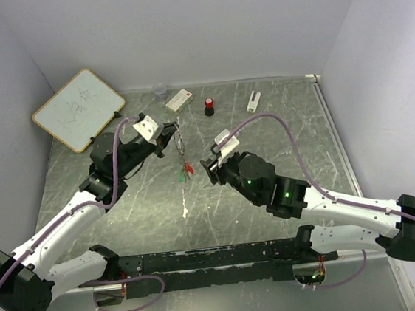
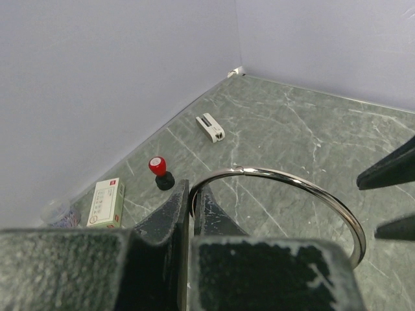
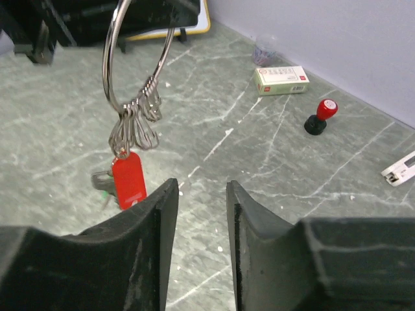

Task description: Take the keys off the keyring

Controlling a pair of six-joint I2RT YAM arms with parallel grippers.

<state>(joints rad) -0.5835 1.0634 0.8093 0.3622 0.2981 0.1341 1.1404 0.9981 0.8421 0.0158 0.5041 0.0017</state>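
The keyring [image 1: 180, 138] is a silver wire loop held up above the table by my left gripper [image 1: 167, 137], which is shut on its edge. In the left wrist view the loop [image 2: 292, 176] curves out to the right of my pinched jaws [image 2: 191, 194]. The keys hang from the loop on small wire rings: a red-headed one [image 3: 128, 179] and a green one [image 1: 182, 177] mostly hidden behind it. My right gripper [image 1: 210, 164] is open and empty, just right of the hanging keys, with its jaws [image 3: 202, 194] below and right of the red key.
A whiteboard [image 1: 78, 110] leans at the back left. Along the back wall stand a clear cup [image 1: 160, 92], a white box [image 1: 178, 100], a black cylinder with a red cap [image 1: 208, 107] and a small white piece [image 1: 253, 101].
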